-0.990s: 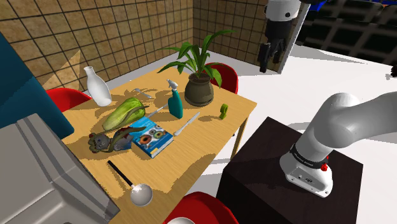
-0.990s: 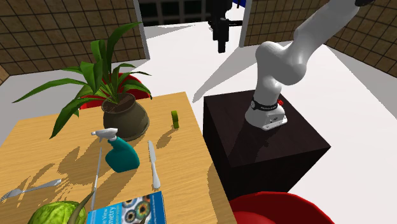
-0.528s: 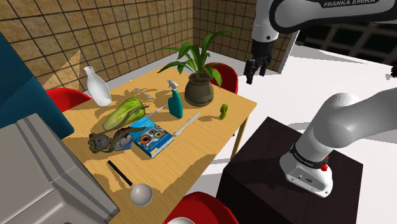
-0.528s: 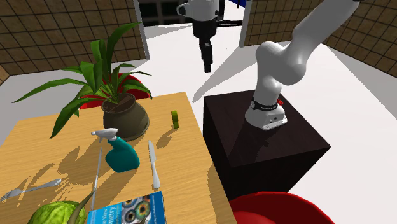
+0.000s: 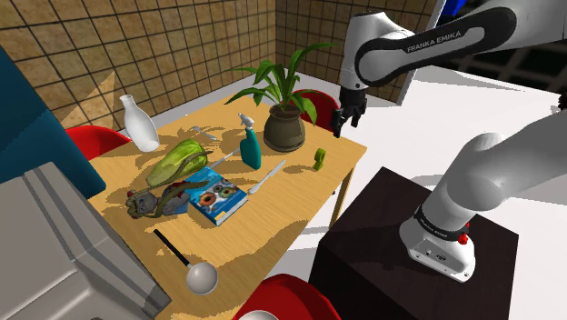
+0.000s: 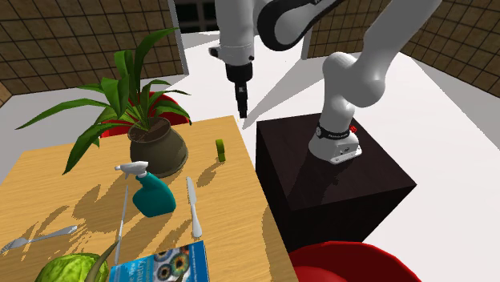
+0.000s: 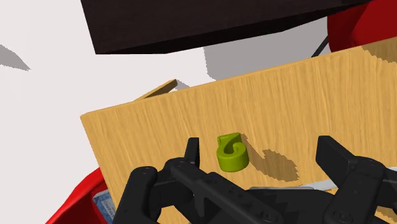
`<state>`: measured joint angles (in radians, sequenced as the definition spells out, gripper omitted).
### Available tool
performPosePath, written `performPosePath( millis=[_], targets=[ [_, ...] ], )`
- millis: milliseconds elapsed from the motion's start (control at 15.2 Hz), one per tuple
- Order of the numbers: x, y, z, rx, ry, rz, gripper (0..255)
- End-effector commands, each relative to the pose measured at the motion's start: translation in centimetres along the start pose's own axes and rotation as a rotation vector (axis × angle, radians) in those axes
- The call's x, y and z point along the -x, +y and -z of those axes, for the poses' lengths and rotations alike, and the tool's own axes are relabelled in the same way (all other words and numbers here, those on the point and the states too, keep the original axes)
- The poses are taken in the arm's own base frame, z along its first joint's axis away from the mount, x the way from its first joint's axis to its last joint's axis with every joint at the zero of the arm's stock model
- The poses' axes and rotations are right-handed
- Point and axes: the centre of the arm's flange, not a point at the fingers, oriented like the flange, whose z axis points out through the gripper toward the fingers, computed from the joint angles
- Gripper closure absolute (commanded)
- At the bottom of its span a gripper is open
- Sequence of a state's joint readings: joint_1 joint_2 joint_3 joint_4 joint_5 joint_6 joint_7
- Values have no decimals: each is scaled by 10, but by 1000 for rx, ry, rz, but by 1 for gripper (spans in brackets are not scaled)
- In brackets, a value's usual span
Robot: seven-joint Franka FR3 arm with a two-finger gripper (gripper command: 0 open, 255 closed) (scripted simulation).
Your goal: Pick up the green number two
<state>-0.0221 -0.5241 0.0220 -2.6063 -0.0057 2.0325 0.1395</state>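
The green number two [image 5: 320, 159] stands on the wooden table [image 5: 300, 202] near its corner by the stand, to the right of the potted plant in the shoulder view. It is small and lime green [image 6: 220, 149]. My black gripper [image 5: 339, 123] hangs in the air above and just beyond that corner, pointing down, apart from the number. In the second exterior view the gripper [image 6: 243, 108] is above and right of it. From the wrist, the number [image 7: 231, 153] lies on the table [image 7: 286, 108] below the gripper [image 7: 262, 159], nearer one finger. The fingers [image 7: 191, 153] stand apart, empty.
A potted plant [image 5: 284, 127], teal spray bottle [image 5: 251, 147], knife [image 5: 265, 178] and book [image 5: 218, 195] lie close to the number. Farther off are a white vase [image 5: 138, 123] and a ladle [image 5: 186, 264]. Red chairs [image 5: 320, 107] ring the table; the dark stand [image 5: 418, 264] is beside it.
The arm has swung down and toward the shoulder view's left, bringing the gripper from high over the floor to just above the table corner. The green number two has not moved.
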Motion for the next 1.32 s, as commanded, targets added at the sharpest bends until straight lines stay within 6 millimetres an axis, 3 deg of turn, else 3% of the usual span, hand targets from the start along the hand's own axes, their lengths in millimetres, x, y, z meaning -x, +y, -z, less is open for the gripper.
performPosePath(
  millis=[0,660,1254],
  targets=[
    [-13,2,-21,-7,9,-7,0],
    [-82,9,-131,-37,38,-38,0],
    [-86,8,-173,-37,39,-39,0]
  ],
)
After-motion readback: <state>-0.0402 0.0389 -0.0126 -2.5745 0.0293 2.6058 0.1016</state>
